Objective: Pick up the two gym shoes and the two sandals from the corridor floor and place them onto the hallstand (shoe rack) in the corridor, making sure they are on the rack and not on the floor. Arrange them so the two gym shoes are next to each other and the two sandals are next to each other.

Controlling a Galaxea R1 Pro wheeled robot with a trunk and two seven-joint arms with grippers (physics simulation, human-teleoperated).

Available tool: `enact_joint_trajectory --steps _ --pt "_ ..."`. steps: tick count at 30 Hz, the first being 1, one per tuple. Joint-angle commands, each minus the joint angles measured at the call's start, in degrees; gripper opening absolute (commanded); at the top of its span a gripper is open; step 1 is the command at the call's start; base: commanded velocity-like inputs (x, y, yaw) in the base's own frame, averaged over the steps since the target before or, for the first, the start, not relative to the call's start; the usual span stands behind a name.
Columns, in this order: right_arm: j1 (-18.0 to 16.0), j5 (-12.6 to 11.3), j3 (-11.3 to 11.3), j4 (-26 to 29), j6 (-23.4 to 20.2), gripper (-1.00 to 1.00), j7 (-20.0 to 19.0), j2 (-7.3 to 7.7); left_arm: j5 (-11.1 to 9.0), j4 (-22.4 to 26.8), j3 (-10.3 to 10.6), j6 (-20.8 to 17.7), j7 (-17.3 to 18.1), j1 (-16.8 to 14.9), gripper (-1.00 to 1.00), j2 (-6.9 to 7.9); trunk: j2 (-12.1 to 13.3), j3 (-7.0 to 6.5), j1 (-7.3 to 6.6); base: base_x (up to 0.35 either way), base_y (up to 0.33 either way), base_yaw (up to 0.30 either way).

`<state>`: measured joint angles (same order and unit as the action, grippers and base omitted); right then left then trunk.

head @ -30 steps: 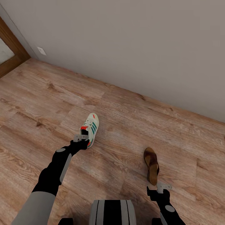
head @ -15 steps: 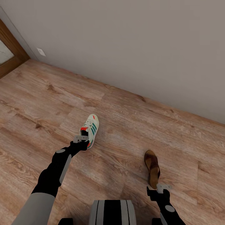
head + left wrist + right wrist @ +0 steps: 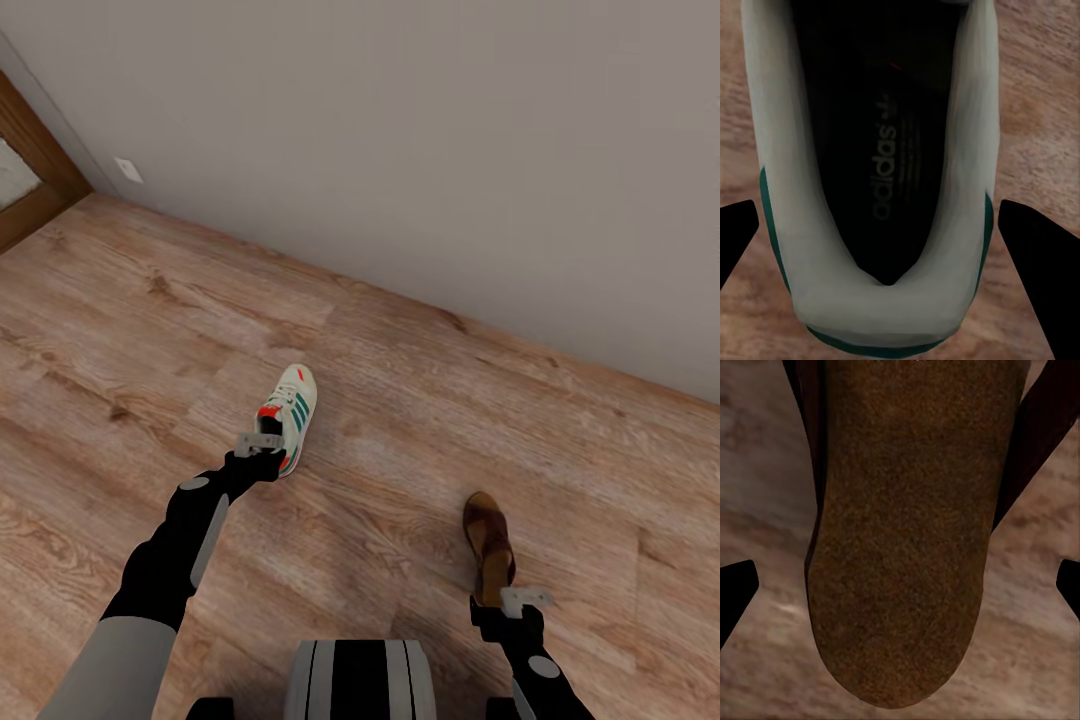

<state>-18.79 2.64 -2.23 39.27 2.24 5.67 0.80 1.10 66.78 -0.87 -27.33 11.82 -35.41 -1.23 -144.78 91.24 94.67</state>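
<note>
Here, a white lace-up gym shoe (image 3: 290, 411) with 3 green side stripes, a red-orange tongue and a teal sole lies on the light brown wood-grain plank floor (image 3: 120, 330), toe toward the plain grey wall (image 3: 420, 140). The left gripper (image 3: 260, 441) sits at the shoe's heel. In the left wrist view the shoe's heel collar (image 3: 881, 315) and dark insole lie between the 2 black fingers (image 3: 1035, 262), which are closed in on either side of the shoe; the gripper holds it.

Well apart, toward the robot's right, a dark reddish-brown leather sandal (image 3: 490, 545) with a tan-brown footbed also rests on the floor, toe toward the wall. The right gripper (image 3: 524, 599) is at its heel end. In the right wrist view the sandal's rounded heel (image 3: 904, 555) lies between the black fingertips (image 3: 735, 589) at the frame edges, both clear of the sandal, so this gripper is spread and empty.

A brown wooden door frame (image 3: 40, 165) and a white wall socket (image 3: 128, 169) stand at the far left corner.
</note>
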Motion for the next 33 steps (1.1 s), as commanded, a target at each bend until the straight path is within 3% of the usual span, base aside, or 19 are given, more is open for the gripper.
enact_joint_trajectory --steps 1,10,33 --pt "0.0 0.3 0.0 0.0 0.1 1.00 0.1 -0.01 0.2 0.1 -0.1 -0.3 0.3 0.0 -1.00 -0.02 0.0 0.03 -0.01 0.008 0.000 -0.077" --pt "0.0 0.3 0.0 0.2 0.1 1.00 0.1 -0.01 0.1 0.1 -0.1 -0.4 0.3 0.0 -1.00 0.00 -0.1 1.59 0.17 0.002 0.000 -0.102" --pt "0.0 0.3 0.0 0.2 0.1 1.00 0.1 0.01 0.1 0.1 -0.3 -0.3 0.3 0.0 -1.00 0.00 -0.1 1.64 0.17 0.037 0.000 -0.003"
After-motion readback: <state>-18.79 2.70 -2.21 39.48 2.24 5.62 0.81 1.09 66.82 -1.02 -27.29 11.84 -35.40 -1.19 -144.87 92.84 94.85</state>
